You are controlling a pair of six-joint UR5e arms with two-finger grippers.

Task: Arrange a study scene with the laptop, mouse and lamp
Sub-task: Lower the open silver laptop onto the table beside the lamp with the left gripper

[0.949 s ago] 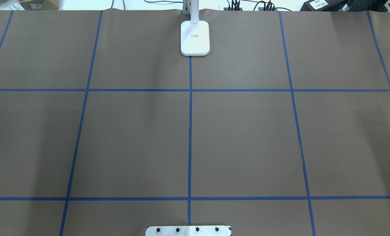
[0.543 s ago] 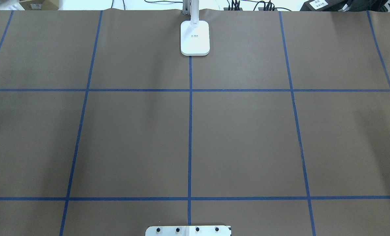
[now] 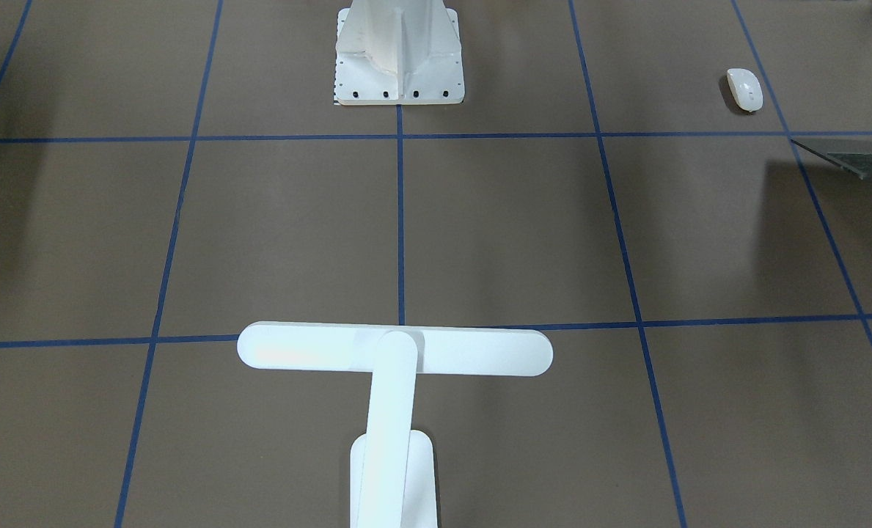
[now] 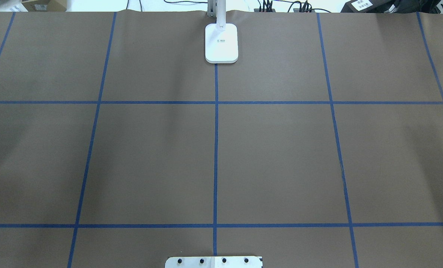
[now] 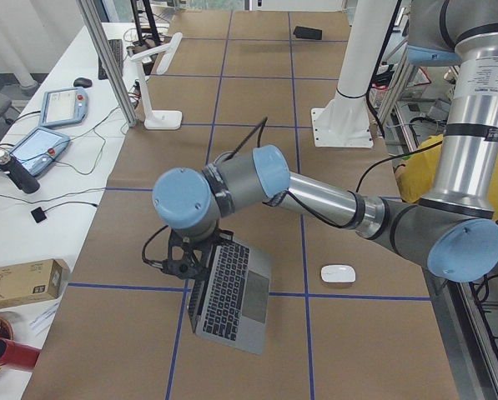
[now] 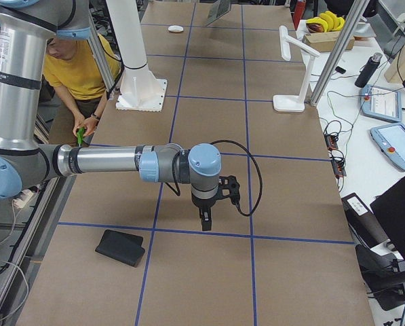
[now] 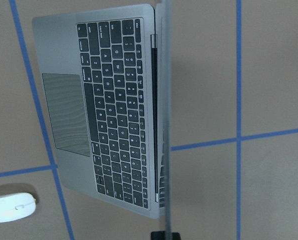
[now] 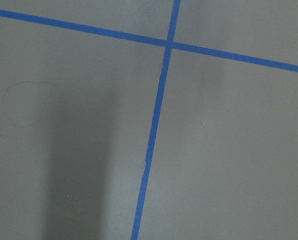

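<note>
One laptop (image 5: 236,292) hangs open above the left end of the worktop (image 5: 107,350), its long axis roughly left-right, keyboard on the near side, lid on the far side. The left claw (image 5: 184,268) holds it by the lid's top edge. The right claw (image 6: 203,223) hangs over the worktop, far right of the laptop; I cannot tell its opening.

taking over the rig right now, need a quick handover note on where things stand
The left gripper holds the open laptop up off the table, by its screen edge.
The right gripper is over bare table, nothing seen in it; open or shut, cannot tell.
The lamp stands at the far middle edge. The mouse lies on the table at the robot's left end, not touching the laptop.
Done: laptop open, lamp upright.
Left: probably bring laptop and mouse in front of the lamp.
</note>
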